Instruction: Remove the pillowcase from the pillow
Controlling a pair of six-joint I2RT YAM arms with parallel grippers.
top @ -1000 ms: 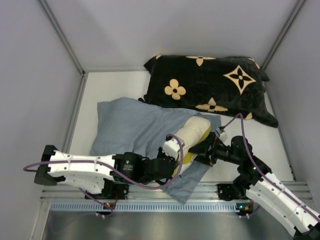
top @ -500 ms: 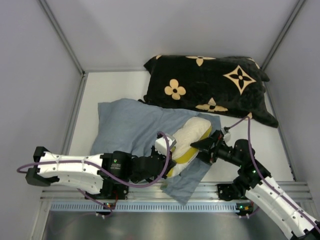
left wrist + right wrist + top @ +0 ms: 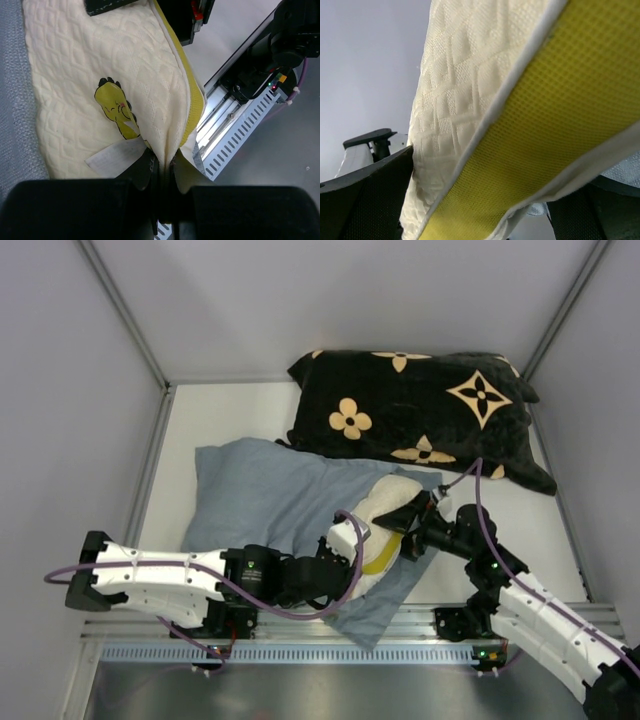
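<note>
The cream knit pillow (image 3: 385,502) sticks out of the grey-blue pillowcase (image 3: 260,498), which lies flat on the table. My left gripper (image 3: 345,552) is shut on the pillow's near edge. In the left wrist view the jaws (image 3: 167,167) pinch the cream fabric next to the yellow-green piping (image 3: 192,95), the emblem (image 3: 114,102) and the white tag (image 3: 112,156); pillowcase cloth (image 3: 12,100) shows at the left. My right gripper (image 3: 410,525) is open, its jaws set wide on either side of the pillow's yellow-green edge (image 3: 530,125). One of its fingers (image 3: 370,195) touches the cream face.
A black cushion with tan flower motifs (image 3: 420,410) lies at the back right, close behind the pillow. The slotted metal rail (image 3: 300,650) runs along the near edge. Walls close in the left, back and right sides.
The left gripper pulled the pillow left, then came back right with it. The right gripper drew back off the pillow, then moved forward again around its yellow-green edge.
</note>
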